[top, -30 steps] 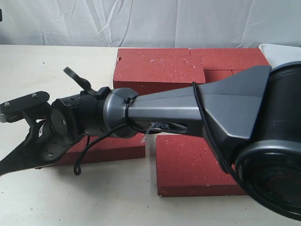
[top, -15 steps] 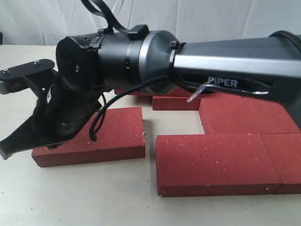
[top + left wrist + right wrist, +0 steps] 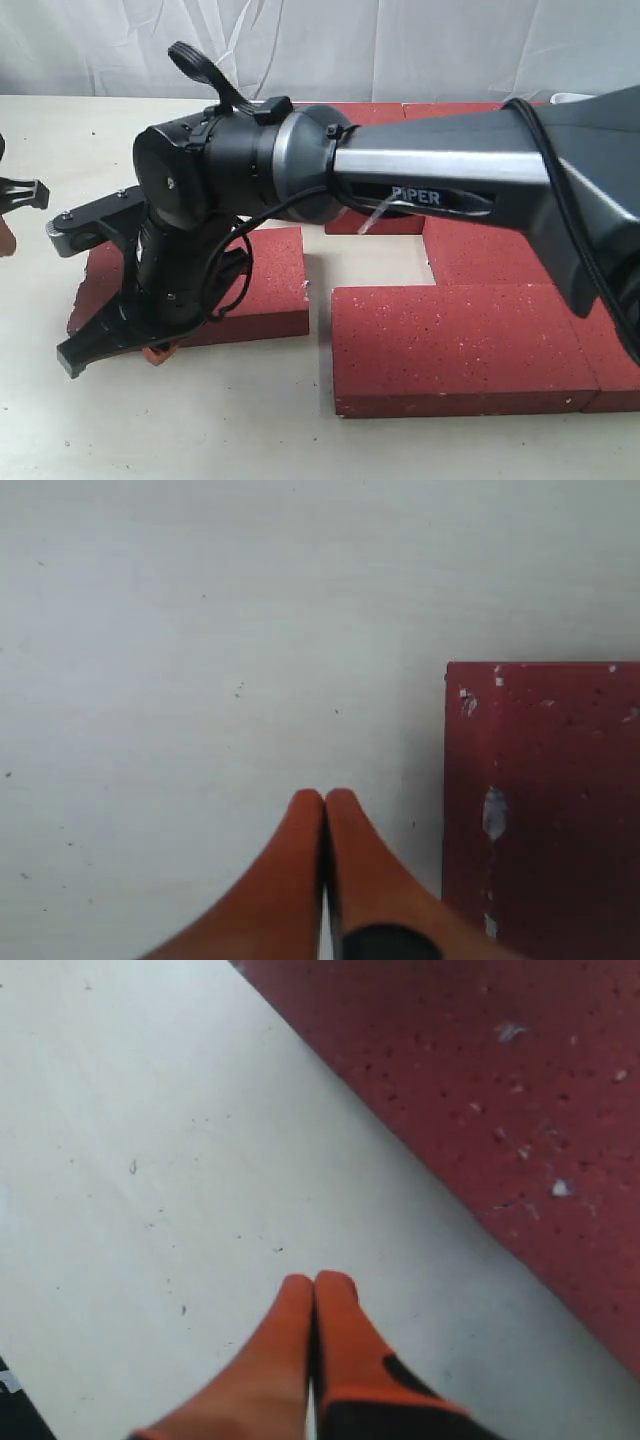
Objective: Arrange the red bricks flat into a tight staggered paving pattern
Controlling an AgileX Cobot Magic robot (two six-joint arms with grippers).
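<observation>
Several red bricks lie flat on the pale table point(image 3: 250, 420). One loose brick point(image 3: 270, 285) sits apart on the left, a gap away from the front-row brick point(image 3: 450, 345) and the joined bricks behind it point(image 3: 520, 250). My right gripper point(image 3: 155, 352) reaches across, above the table near the loose brick's front left edge, orange fingers pressed together. In the right wrist view the gripper point(image 3: 317, 1280) is shut over bare table, with a brick point(image 3: 500, 1090) beside it. My left gripper point(image 3: 324, 798) is shut and empty, next to a brick end point(image 3: 545, 800). It barely shows at the left edge point(image 3: 6, 238).
The right arm's thick dark body point(image 3: 420, 180) crosses the middle and hides much of the back row of bricks point(image 3: 450, 108). A white cloth backdrop point(image 3: 400, 40) hangs behind the table. Bare tabletop lies in front of and left of the bricks.
The right arm has moved sideways and the gripper is above the table near the loose brick's front left edge. The bricks have not shifted.
</observation>
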